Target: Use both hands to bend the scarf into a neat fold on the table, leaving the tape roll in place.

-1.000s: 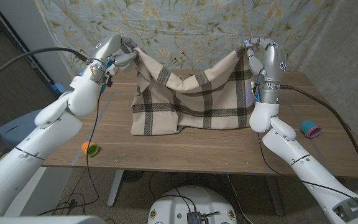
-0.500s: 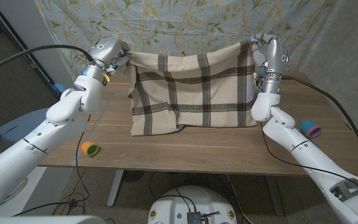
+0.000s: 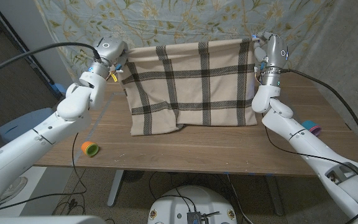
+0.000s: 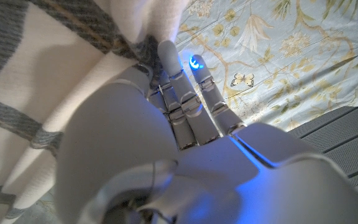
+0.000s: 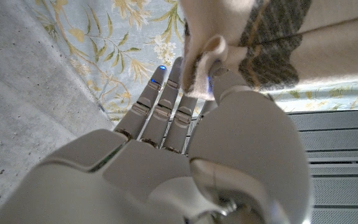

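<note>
A beige scarf (image 3: 191, 84) with dark plaid stripes hangs stretched in the air above the back of the table, its lower edge lying on the wood. My left hand (image 3: 115, 57) pinches its upper corner on the left; the left wrist view has that hand (image 4: 166, 137) pressed against the cloth (image 4: 36, 93). My right hand (image 3: 263, 48) pinches the other upper corner, with bunched fabric (image 5: 210, 50) above my right hand (image 5: 179, 143) in its wrist view. An orange and green tape roll (image 3: 90, 148) lies near the front left of the table.
A teal and purple roll (image 3: 311, 129) sits at the right edge of the wooden table (image 3: 204, 146). A floral curtain (image 3: 166, 22) hangs behind the table. Black cables run along both arms.
Both hands have moved apart, pulling the sagging top edge of the scarf taut and straight. More of the scarf now hangs above the table.
</note>
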Available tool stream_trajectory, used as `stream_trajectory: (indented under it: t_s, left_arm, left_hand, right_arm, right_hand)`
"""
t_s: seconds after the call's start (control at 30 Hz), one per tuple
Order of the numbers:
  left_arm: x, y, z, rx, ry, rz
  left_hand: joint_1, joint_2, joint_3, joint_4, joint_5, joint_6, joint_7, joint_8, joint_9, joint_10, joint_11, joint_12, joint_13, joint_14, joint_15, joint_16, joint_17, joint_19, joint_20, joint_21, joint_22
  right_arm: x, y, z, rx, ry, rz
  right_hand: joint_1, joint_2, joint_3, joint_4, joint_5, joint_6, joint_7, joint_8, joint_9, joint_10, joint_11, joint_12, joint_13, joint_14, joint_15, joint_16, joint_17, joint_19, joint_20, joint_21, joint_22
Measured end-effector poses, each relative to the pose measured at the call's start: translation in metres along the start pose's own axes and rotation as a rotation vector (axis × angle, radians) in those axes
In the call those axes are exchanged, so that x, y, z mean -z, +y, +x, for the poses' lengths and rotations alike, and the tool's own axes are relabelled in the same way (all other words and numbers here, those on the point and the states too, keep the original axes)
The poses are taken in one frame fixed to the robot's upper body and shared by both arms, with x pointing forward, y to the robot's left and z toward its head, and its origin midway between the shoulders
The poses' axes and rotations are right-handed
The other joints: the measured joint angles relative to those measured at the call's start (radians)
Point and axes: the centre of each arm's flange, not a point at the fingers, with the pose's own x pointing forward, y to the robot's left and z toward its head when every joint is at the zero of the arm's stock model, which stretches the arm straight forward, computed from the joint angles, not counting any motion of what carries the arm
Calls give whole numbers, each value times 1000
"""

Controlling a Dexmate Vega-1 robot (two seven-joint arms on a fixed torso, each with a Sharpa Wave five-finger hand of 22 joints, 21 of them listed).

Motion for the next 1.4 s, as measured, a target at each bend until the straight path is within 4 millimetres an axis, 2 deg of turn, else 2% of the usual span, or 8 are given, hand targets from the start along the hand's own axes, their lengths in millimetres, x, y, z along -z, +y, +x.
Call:
stream_trajectory:
  t_s: [0.5,0.67,0.9,1.0,1.13,1.17,1.3,1.4]
  left_arm:
    - [-7,-16,27,32,0,127]
    - [-9,-25,36,51,1,169]
    - [-12,-35,45,73,1,198]
    - [-13,-40,50,86,1,220]
    - [-17,-47,55,101,-3,244]
    - [-17,-47,55,101,-3,244]
    - [-21,-54,59,118,-3,279]
    - [-23,-59,62,135,0,300]
  left_hand:
    - [0,0,3,-4,-15,-1,-1,-9,0,5,-5,-14,-4,0,0,-17,5,-6,-6,7,3]
    - [0,0,6,-6,-23,-1,-1,-12,0,7,-7,-19,-8,0,0,-21,9,-6,-6,11,3]
    - [0,0,12,-6,-39,-1,-2,-20,0,7,-7,-34,-19,0,0,-33,9,-2,-9,18,3]
    - [0,0,15,-8,-52,10,-13,-27,0,17,-17,-44,-33,0,0,-41,3,2,-13,22,3]
    - [0,0,20,-24,-97,15,-19,-44,0,32,-32,-72,-68,10,-5,-70,-23,14,-25,38,3]
    - [5,-5,22,-32,-112,26,-35,-52,0,40,-41,-81,-79,15,-7,-76,-29,14,-25,42,3]
    - [10,-10,24,-52,-163,17,-65,-79,27,43,-61,-113,-116,18,-11,-105,-56,12,-27,50,2]
    - [55,18,32,-71,-211,-21,-76,-122,5,28,-76,-150,-151,17,-10,-150,-95,2,-32,53,0]
  right_arm:
    - [2,31,26,-54,23,-60]
    - [4,51,37,-83,24,-89]
    - [6,60,43,-94,28,-94]
    - [8,69,48,-105,31,-102]
    - [11,77,52,-119,32,-117]
    - [12,80,53,-124,33,-124]
    - [14,86,56,-136,33,-132]
    - [15,89,58,-144,34,-132]
  right_hand:
    - [4,4,-1,-1,3,0,0,0,-3,0,0,0,-8,0,0,-7,9,-4,-4,8,0]
    - [4,4,-5,1,3,0,0,0,-3,0,0,0,-9,0,0,-7,10,-4,-4,8,0]
    - [6,6,-6,0,3,0,0,0,-8,0,0,-1,-17,2,-2,-7,18,-4,-4,8,0]
    - [6,6,-6,0,3,0,0,0,-8,0,0,-1,-18,4,-4,-7,21,-3,-4,15,0]
    - [6,6,-10,-4,3,-1,0,0,-8,0,0,-1,-22,4,-4,-7,27,-3,-4,16,0]
    - [6,6,-10,-4,3,-2,2,0,-9,0,0,-1,-22,4,-4,-7,30,-3,-4,16,0]
    - [6,6,-10,-4,-2,-4,4,0,-12,0,0,-1,-22,4,-4,-7,34,-3,-4,16,0]
    - [11,11,-10,-4,-8,-41,0,-19,-17,-25,8,-12,-29,4,-4,-8,37,-7,0,22,0]
